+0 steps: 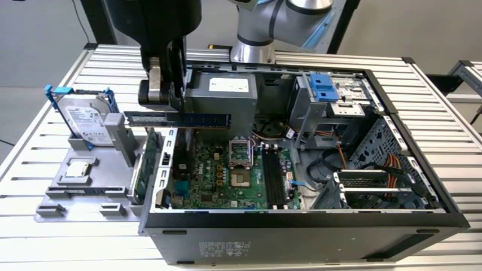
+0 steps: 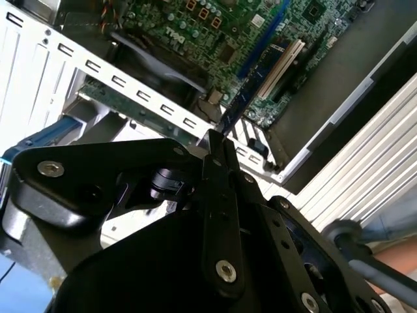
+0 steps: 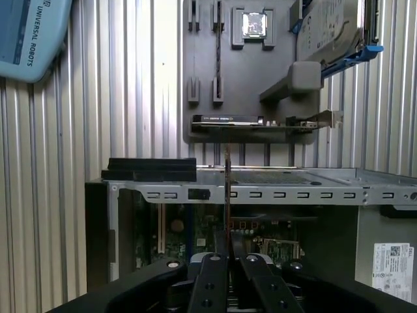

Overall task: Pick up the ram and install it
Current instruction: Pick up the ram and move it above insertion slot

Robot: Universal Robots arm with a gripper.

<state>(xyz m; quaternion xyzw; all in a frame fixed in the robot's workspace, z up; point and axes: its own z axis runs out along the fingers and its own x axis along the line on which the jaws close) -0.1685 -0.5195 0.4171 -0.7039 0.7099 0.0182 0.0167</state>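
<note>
Upper left in the exterior view, you see the gripper [image 1: 170, 106] clenched on the ram [image 1: 188, 119], held level over the case's [image 1: 301, 217] left wall. Lower in frame lies the motherboard [image 1: 226, 180].

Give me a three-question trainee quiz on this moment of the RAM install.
1. True or false: the ram is held clear of the motherboard, not yet seated.
2. What are the jaws of the gripper closed on? A) a cable B) the ram C) a screwdriver
3. Fill in: in the exterior view, the ram hangs above the ___ side of the case.
Key: 1 true; 2 B; 3 left.
</note>
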